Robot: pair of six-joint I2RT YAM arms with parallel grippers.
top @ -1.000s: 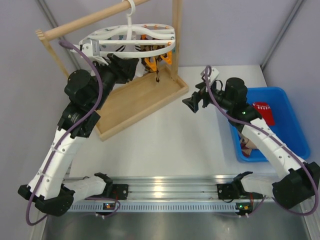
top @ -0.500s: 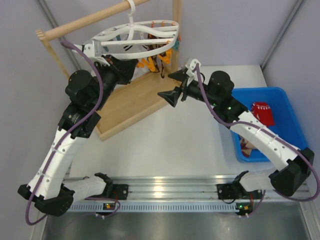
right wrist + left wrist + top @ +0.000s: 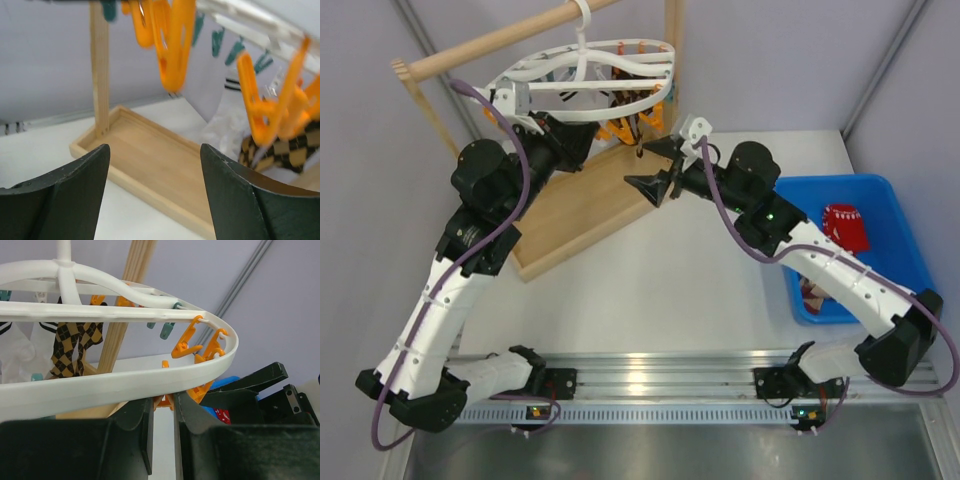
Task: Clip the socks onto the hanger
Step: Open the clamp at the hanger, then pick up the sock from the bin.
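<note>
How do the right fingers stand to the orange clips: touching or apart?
Apart. In the right wrist view the fingers of the open right gripper sit below the hanging orange clips, wall and wooden tray visible between.

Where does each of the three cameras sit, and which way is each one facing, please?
Top external: above and behind the bases, looking down on the table; left arm and right arm show whole.
Left wrist: on the left arm, looking past the left fingers, up at the hanger rim.
Right wrist: on the right arm, looking between the spread right fingers at orange clips and the wooden tray.
Shared: both wrist views catch the same checkered sock on the hanger.
</note>
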